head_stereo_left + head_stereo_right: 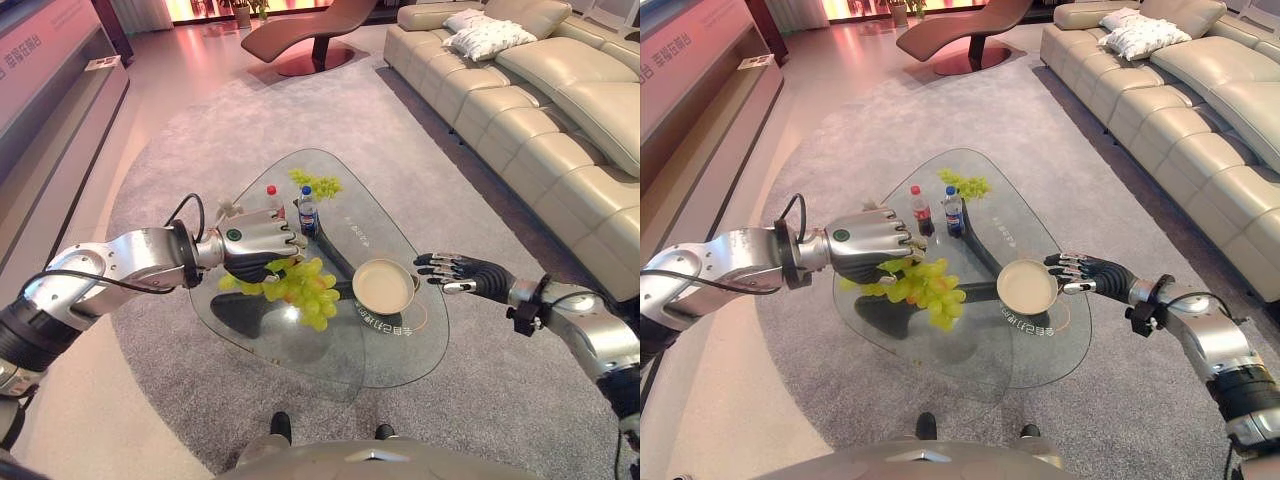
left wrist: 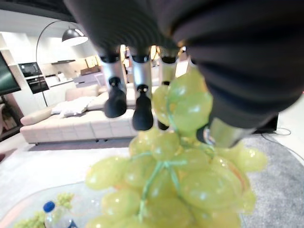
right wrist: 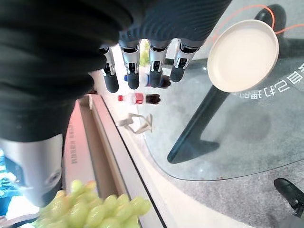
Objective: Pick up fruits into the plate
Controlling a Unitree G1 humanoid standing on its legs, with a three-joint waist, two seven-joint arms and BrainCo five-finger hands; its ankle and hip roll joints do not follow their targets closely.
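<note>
floor: grey rug (image 1: 200, 130) | right: cream leather sofa (image 1: 540, 110) | far: brown chaise lounge (image 1: 310, 35) | centre: glass table (image 1: 400, 350)

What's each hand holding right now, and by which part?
The left hand holds the bunch of green grapes from the top, fingers curled round its upper grapes and stem, above the glass table. The right hand is open, holding nothing.

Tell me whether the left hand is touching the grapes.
Touching. In the left wrist view the left hand has its fingers and thumb curled round the top of the grapes, which hang below it.
</note>
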